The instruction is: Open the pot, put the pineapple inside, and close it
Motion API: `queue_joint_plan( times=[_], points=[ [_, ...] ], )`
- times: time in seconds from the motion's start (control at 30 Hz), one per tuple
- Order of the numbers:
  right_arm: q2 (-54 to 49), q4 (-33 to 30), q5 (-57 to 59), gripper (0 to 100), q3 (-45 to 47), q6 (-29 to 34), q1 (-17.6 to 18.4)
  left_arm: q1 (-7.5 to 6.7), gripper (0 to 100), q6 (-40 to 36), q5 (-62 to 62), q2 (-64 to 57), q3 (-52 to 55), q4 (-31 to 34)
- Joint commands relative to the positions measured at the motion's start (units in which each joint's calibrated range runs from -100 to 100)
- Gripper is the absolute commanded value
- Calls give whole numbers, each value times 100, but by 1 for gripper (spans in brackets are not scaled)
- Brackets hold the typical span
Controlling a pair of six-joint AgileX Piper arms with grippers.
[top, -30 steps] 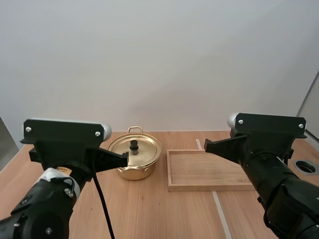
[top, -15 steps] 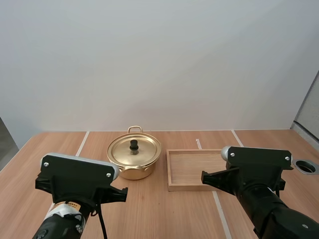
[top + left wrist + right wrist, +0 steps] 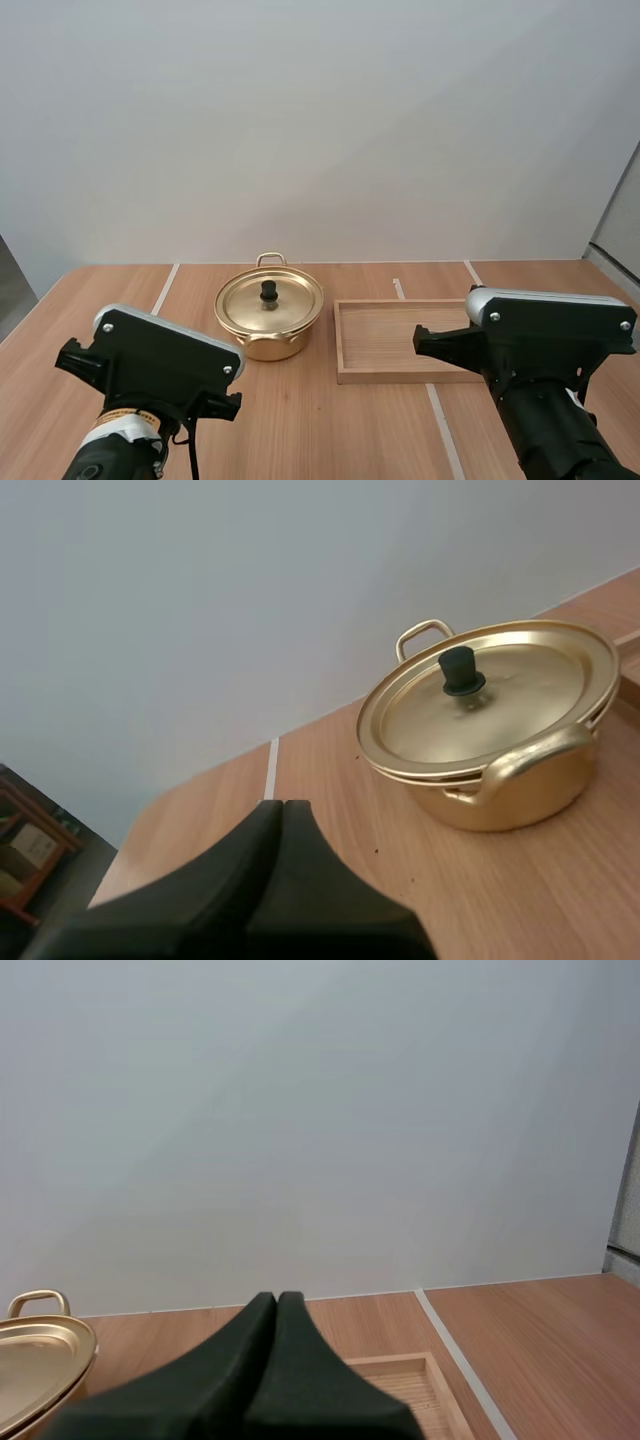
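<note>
A gold pot stands on the wooden table left of centre, its lid on, with a black knob. In the left wrist view the pot sits ahead of my left gripper, whose fingers lie together as one dark wedge holding nothing, well short of it. My right gripper is shut the same way, empty, raised over the near end of the wooden tray, with the pot's rim off to one side. Both arms hang low at the near edge in the high view.
An empty wooden tray lies just right of the pot. White tape lines cross the table. The left arm's housing and the right arm's housing block the near table.
Both arms have dropped and drawn back toward the near edge, uncovering the pot and tray. The pot, lid and tray have not moved.
</note>
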Motion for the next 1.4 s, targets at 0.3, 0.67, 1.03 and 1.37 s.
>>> queue_joint_plan(
  times=[0.3, 0.67, 1.03, 1.37],
  points=[
    [-84, -63, 74, 0, 1, -27, -18, 10, 0, -34, -43, -38, 5, 225],
    [-84, -40, 54, 0, 1, -27, -18, 10, 0, -34, -43, -38, 5, 225],
    [-84, -5864, 1497, 0, 1, 5811, -18, 10, 0, -34, -43, -38, 5, 225],
    [-84, -8310, 2635, 0, 1, 7254, -18, 10, 0, -34, -43, -38, 5, 225]
  ],
)
